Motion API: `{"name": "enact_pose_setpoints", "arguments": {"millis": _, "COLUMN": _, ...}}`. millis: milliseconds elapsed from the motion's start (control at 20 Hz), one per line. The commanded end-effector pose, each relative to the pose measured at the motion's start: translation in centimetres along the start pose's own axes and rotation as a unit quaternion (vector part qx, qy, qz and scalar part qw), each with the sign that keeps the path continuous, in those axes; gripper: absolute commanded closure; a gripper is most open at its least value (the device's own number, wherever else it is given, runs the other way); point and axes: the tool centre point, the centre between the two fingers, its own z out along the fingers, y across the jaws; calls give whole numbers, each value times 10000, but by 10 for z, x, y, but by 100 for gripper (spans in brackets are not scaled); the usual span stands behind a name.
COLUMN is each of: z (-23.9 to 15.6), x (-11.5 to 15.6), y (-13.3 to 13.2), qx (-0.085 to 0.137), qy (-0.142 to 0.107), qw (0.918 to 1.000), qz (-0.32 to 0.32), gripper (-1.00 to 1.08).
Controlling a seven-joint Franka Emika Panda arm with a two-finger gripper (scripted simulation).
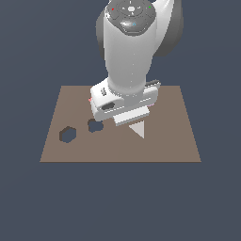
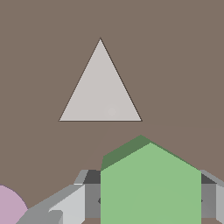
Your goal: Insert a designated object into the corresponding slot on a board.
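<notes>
Wrist view: the claw (image 2: 151, 201) grips the green hexagonal block (image 2: 151, 188) above the bare brown board (image 2: 183, 65).

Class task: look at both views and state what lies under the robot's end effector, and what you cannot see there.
The green hexagonal block sits between the end effector's fingers, with the brown board below. The block's underside and the board beneath it are covered.

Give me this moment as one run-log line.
gripper: shut on green hexagonal block | over board, near grey triangle | hexagon slot: empty | insertion: not yet done
</notes>
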Motion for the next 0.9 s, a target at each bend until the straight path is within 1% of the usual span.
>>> {"name": "enact_pose_setpoints", "arguments": {"millis": 0, "z": -1, "x": -8, "y": 15, "qx": -2, "qy": 3, "qw": 9993, "qz": -367, "gripper": 108}}
{"name": "enact_pose_setpoints", "arguments": {"millis": 200, "z": -1, "x": -18, "y": 40, "qx": -4, "qy": 3, "qw": 9957, "qz": -928, "gripper": 108}}
{"name": "enact_pose_setpoints", "arguments": {"millis": 400, "z": -2, "x": -24, "y": 66, "qx": -6, "qy": 2, "qw": 9889, "qz": -1484, "gripper": 108}}
{"name": "enact_pose_setpoints", "arguments": {"millis": 600, "z": -3, "x": -28, "y": 93, "qx": -7, "qy": 2, "qw": 9790, "qz": -2038, "gripper": 108}}
{"name": "enact_pose_setpoints", "arguments": {"millis": 850, "z": -4, "x": -27, "y": 126, "qx": -9, "qy": 1, "qw": 9627, "qz": -2707, "gripper": 108}}
